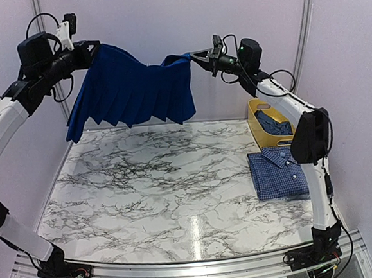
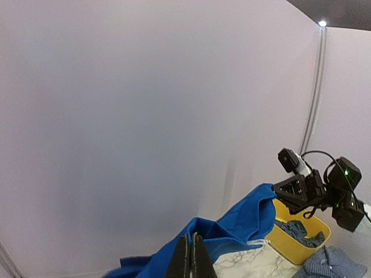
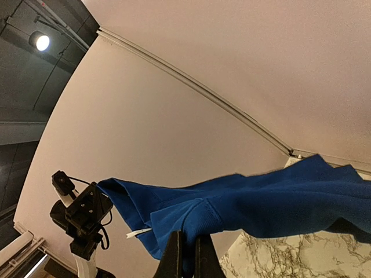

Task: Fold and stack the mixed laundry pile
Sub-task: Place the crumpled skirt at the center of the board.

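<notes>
A bright royal-blue garment (image 1: 130, 88) hangs stretched in the air above the far edge of the marble table (image 1: 158, 193). My left gripper (image 1: 95, 48) is shut on its left top corner, my right gripper (image 1: 195, 54) shut on its right top corner. In the left wrist view the blue cloth (image 2: 232, 229) runs from my shut left gripper (image 2: 192, 255) across to the other gripper. In the right wrist view the blue cloth (image 3: 266, 200) is pinched in my right gripper (image 3: 189, 255). A folded blue-and-white checked shirt (image 1: 278, 173) lies at the table's right. Dark denim-blue cloth (image 1: 275, 124) sits in the yellow tub (image 1: 260, 133).
The yellow tub stands at the back right, just behind the folded checked shirt. Pale walls close the far side and both flanks of the table. A metal rail (image 1: 183, 268) runs along the near edge between the two arm bases.
</notes>
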`<act>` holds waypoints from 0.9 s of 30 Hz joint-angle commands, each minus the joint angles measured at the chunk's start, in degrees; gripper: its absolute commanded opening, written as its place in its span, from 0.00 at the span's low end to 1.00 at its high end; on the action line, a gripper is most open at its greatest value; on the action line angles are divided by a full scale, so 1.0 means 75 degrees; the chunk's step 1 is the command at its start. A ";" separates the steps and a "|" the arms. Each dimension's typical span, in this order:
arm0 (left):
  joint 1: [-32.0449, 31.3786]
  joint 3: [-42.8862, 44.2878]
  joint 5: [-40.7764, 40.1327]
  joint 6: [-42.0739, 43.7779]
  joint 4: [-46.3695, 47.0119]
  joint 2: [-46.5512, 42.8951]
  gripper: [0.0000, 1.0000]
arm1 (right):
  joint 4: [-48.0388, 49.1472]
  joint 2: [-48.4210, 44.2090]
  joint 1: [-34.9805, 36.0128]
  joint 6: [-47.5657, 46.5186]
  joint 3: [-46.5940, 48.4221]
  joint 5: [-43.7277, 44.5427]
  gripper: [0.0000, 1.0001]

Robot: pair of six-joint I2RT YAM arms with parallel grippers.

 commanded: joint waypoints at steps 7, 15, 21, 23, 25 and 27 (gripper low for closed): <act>-0.0331 -0.6826 0.2163 0.0172 0.1078 -0.3017 0.00 | -0.1602 -0.3397 0.0115 -0.3842 -0.7008 -0.0546 0.00; -0.2035 -0.9697 0.1750 -0.0388 0.0787 -0.4388 0.00 | -0.3366 -0.5265 0.0623 -0.4993 -1.1245 0.0822 0.00; -0.3348 -0.9267 0.1252 0.0080 -0.0362 -0.3431 0.00 | -0.4023 -0.5621 0.0869 -0.5302 -1.2015 0.1535 0.00; -0.3748 -0.9044 0.1096 0.0384 -0.0839 -0.3011 0.00 | -0.4336 -0.5643 0.0869 -0.5517 -1.1951 0.1799 0.00; -0.4092 -0.8868 0.1023 0.0691 -0.1217 -0.2754 0.00 | -0.4641 -0.5623 0.0869 -0.5740 -1.1816 0.2025 0.00; -0.4359 -0.8722 0.0930 0.1057 -0.1498 -0.2631 0.00 | -0.4920 -0.5585 0.0832 -0.5950 -1.1571 0.2364 0.00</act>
